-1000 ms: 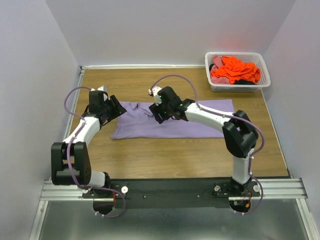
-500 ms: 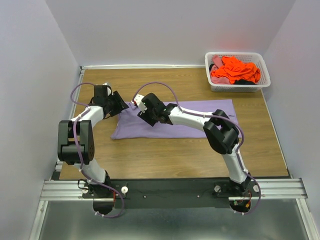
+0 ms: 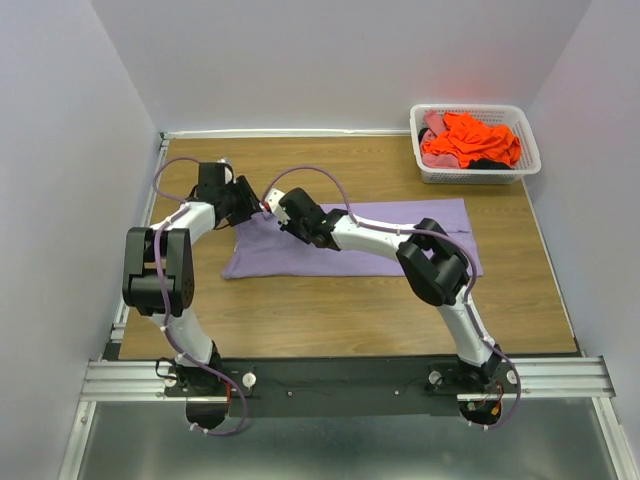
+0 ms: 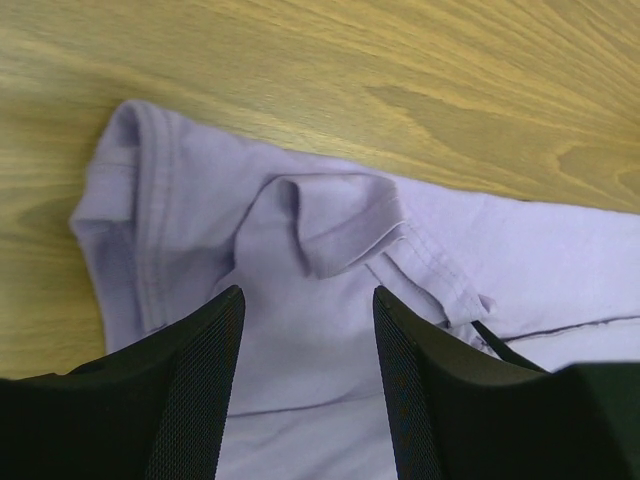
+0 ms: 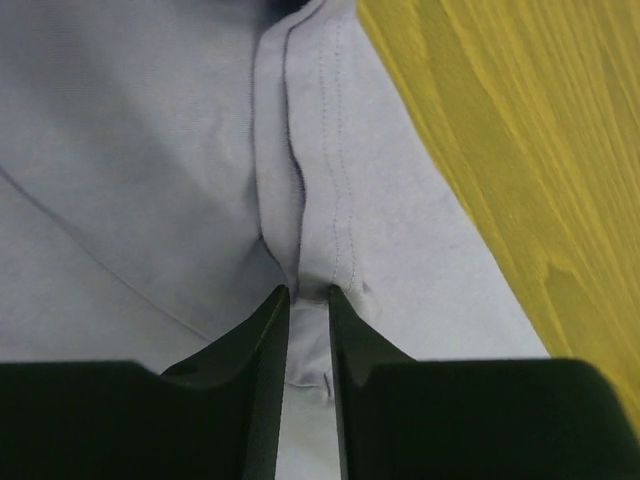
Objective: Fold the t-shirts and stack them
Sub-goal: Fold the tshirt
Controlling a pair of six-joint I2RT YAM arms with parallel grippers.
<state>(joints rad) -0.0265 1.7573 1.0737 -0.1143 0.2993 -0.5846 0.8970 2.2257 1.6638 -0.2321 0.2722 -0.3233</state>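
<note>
Right wrist: right gripper [image 5: 309, 292] closing on lavender t-shirt [image 5: 150, 130], contact obscure; left gripper [image 4: 308, 295] apart.

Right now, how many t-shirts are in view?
4: lavender shirt spread on the table; orange shirt, pink shirt and black shirt bunched in the basket. More may be hidden beneath.

Lavender t-shirt [image 4: 200, 200]: covered and cropped parts
Cloth under the left gripper's [image 4: 307, 292] fingers [image 4: 200, 400] is hidden. The seam is lost between the right gripper's [image 5: 309, 292] fingers [image 5: 250, 390]. Beyond both pairs, the shirt is cut off.
</note>
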